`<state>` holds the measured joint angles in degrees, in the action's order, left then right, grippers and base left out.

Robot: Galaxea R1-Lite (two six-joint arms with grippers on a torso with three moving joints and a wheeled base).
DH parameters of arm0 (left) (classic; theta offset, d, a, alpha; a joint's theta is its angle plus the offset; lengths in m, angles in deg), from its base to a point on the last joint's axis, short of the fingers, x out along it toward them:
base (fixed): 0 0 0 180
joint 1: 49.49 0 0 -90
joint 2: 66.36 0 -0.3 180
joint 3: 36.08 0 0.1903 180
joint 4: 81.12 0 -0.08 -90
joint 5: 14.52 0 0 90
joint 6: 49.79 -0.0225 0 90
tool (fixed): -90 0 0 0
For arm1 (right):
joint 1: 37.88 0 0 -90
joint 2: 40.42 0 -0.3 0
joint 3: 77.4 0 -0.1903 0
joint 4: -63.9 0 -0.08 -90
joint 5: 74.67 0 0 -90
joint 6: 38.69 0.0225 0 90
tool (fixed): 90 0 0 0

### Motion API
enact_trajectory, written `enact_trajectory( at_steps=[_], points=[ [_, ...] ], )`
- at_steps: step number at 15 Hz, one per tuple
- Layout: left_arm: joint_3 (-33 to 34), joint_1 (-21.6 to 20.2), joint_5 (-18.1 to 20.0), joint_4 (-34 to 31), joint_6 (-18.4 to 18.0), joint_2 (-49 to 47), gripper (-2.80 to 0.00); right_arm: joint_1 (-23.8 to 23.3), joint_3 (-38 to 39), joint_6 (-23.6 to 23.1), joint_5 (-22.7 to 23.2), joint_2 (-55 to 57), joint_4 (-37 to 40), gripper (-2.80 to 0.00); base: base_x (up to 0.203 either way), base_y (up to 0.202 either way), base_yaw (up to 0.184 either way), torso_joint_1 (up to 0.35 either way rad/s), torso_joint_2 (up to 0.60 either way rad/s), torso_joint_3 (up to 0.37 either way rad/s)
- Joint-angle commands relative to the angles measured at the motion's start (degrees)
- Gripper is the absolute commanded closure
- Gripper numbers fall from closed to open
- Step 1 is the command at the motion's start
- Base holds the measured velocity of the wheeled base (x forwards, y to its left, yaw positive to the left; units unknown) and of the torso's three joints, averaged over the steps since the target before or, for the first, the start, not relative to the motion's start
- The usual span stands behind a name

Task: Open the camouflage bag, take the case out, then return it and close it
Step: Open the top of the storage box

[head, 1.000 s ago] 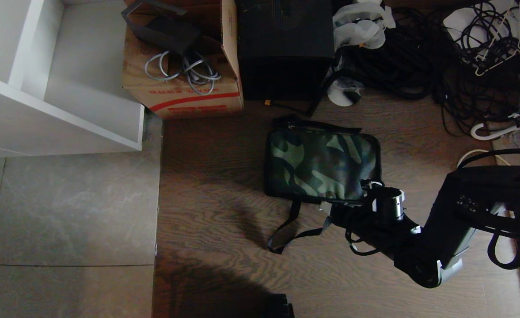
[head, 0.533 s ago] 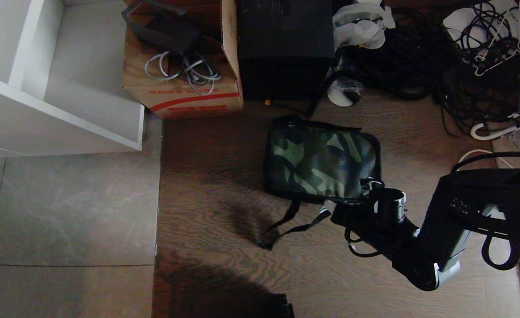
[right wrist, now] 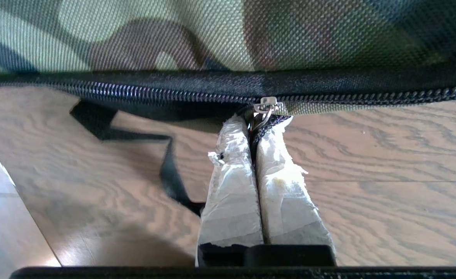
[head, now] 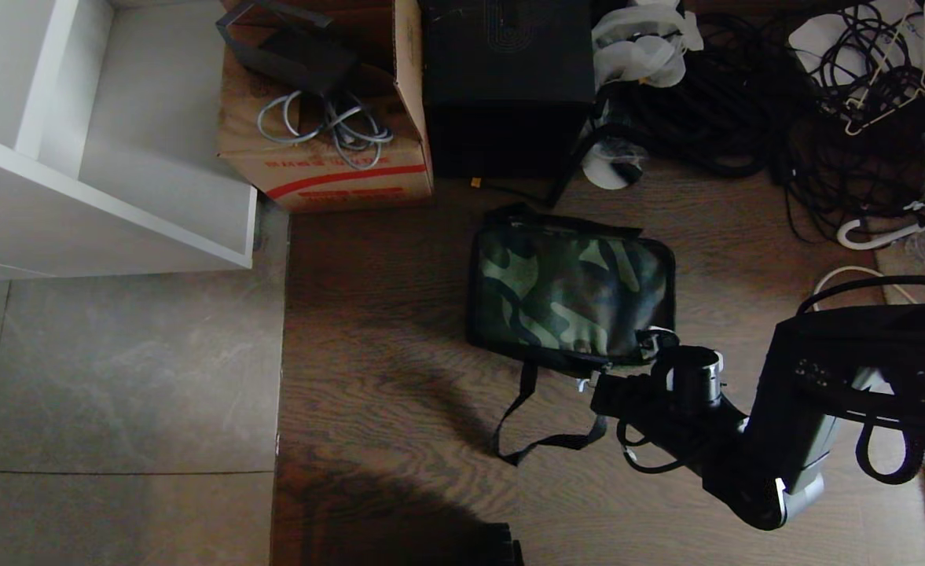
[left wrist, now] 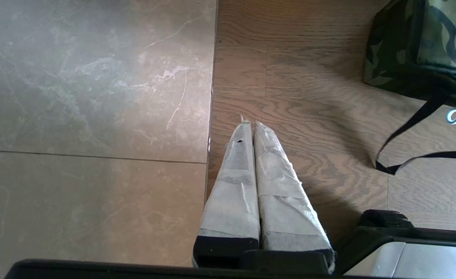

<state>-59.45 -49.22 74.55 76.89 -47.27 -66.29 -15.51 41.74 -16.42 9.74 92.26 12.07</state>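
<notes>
The camouflage bag (head: 572, 291) lies partly unzipped on the wooden floor, its black strap (head: 545, 440) trailing toward me. My right gripper (head: 597, 379) is at the bag's near edge. In the right wrist view that gripper (right wrist: 257, 124) is shut on the silver zipper pull (right wrist: 265, 106), just under the black zipper line of the bag (right wrist: 212, 35). My left gripper (left wrist: 251, 126) hangs shut over the floor seam, well clear of the bag (left wrist: 417, 50), with nothing between its fingers. The case is hidden.
Behind the bag stand a cardboard box with a red stripe (head: 328, 118) and a plain black box (head: 505, 86). Tangled black cables (head: 745, 102) fill the far right. A white shelf unit (head: 100, 134) stands at the far left above grey tiles (head: 116, 377).
The right gripper's fingers have closed on the zipper pull at the bag's near edge. The loose strap has swung about on the floor. The left arm has stayed still.
</notes>
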Motion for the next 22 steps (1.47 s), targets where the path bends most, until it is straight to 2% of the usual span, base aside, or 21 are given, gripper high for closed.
enact_trajectory(
  at_steps=[1, 5, 8, 10, 13, 15, 19, 22],
  points=[
    [0.4, 0.1, -0.1, 0.0, 0.0, -0.1, 0.0, 0.0, 1.0, -0.9, 0.3, -1.3, -0.2, 0.0, 0.0, 0.0, 0.0, 0.0, 0.0, 0.0],
    [0.5, 0.1, -0.1, 0.0, 0.0, -0.1, 0.0, -2.2, 2.7, -1.9, 4.8, -5.4, 1.4, 0.0, 0.0, 0.0, 0.0, 0.0, 0.0, 0.0],
    [0.4, 0.0, 0.0, 0.0, 0.0, -0.1, 0.0, -4.3, 3.0, -2.5, 7.6, -9.0, 7.4, 0.0, 0.0, 0.0, 0.0, 0.0, 0.0, 0.0],
    [0.5, 0.0, 0.0, 0.0, 0.0, -0.1, 0.0, -4.8, 3.7, -4.3, 7.7, -9.3, 8.1, 0.0, 0.0, 0.0, 0.0, 0.0, 0.0, 0.0],
    [0.5, 0.0, -0.1, 0.0, 0.0, -0.1, 0.0, -8.1, 3.7, -7.0, 9.0, -10.6, 9.0, 0.0, 0.0, 0.0, 0.0, 0.0, 0.0, 0.0],
    [0.5, 0.0, 0.0, 0.0, 0.0, -0.1, 0.0, -10.3, 3.7, -7.9, 11.4, -11.5, 9.7, 0.0, 0.0, 0.0, 0.0, 0.0, 0.0, 0.0],
    [0.4, 0.0, -0.1, 0.0, 0.0, -0.1, 0.0, -16.3, 3.8, -12.0, 19.7, -13.6, 13.0, 0.0, 0.0, 0.0, 0.0, 0.0, 0.0, 0.0],
    [0.4, 0.1, 0.0, 0.0, 0.0, -0.1, 0.0, -16.5, 4.2, -12.9, 19.7, -13.7, 13.3, 0.0, 0.0, 0.0, 0.0, 0.0, 0.0, 0.0]
  ],
)
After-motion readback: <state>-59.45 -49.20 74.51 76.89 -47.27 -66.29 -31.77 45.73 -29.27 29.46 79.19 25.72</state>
